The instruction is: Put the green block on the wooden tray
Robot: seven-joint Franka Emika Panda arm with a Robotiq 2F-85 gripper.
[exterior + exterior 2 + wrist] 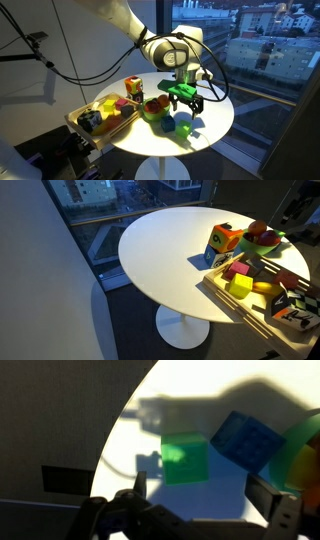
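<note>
Green block lies on the table, well apart from the tray. The gripper hovers over it, spread wide. Grasping, carrying and placing are all left, I'd say.

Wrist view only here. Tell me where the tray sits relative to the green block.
Observer: The tray lies on the far side of the fruit bowl from the green block.
Operator: Report what's on it.
Observer: Several blocks lie in it, a pink block among them.
Operator: Give me the gripper's height.
Observer: The gripper hangs over the green block, apart from it.
</note>
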